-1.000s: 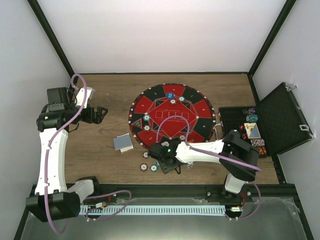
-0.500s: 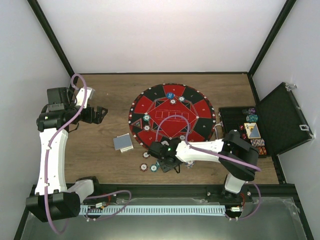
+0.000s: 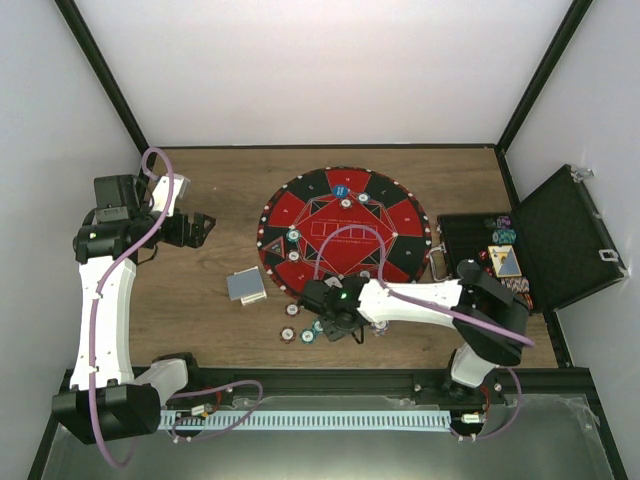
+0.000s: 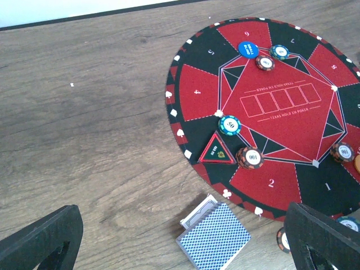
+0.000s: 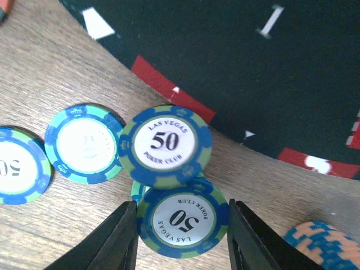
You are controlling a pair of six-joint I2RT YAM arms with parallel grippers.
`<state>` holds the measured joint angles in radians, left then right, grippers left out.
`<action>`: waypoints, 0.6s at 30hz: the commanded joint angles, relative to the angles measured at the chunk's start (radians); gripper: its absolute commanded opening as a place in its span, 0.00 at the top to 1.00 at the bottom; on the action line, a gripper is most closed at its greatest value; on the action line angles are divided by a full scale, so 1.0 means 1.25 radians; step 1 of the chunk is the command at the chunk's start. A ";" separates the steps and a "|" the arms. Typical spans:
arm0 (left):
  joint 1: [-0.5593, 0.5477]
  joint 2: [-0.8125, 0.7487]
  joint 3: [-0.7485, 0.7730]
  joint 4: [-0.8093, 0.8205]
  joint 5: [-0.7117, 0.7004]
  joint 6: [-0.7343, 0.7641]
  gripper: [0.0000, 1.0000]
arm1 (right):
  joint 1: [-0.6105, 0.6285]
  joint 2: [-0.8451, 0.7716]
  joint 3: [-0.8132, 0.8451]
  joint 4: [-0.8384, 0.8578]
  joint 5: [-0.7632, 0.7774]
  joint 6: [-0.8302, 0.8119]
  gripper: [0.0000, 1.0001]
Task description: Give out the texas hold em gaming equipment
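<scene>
mat (image 3: 345, 215) mid-surface, its 6 o'clock rim hidden under the right arm (image 3: 420, 295) from above; open case (image 3: 570, 240) at 3 o'clock, contents too small to sort. blue-backed deck (image 4: 214, 236) at the mat's 8 o'clock, one card skewed underneath; left fingers (image 4: 39, 239) spread wide, holding nothing. right fingers (image 5: 121, 242) closed against the edges of a green-and-blue "50" chip (image 5: 183, 219) just above the surface off the mat's rim, over another that's mostly hidden.
</scene>
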<state>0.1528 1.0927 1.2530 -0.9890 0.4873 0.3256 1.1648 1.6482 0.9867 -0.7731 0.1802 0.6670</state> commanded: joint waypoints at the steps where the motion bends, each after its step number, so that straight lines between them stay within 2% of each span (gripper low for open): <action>1: 0.004 -0.001 0.019 0.002 0.005 0.000 0.00 | -0.019 -0.058 0.044 -0.053 0.045 0.004 0.88; 7: 0.004 0.001 0.024 0.000 0.012 -0.003 0.00 | -0.112 -0.119 0.034 -0.073 0.062 -0.032 0.87; 12: 0.004 0.000 0.031 -0.005 0.015 -0.004 0.00 | -0.254 -0.153 0.023 -0.049 0.070 -0.102 0.87; 18: 0.004 -0.002 0.036 -0.010 0.020 -0.002 0.00 | -0.420 -0.135 0.011 0.000 0.081 -0.164 0.87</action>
<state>0.1528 1.0931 1.2724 -0.9901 0.4950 0.3222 0.7322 1.4776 1.0023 -0.8154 0.2554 0.5331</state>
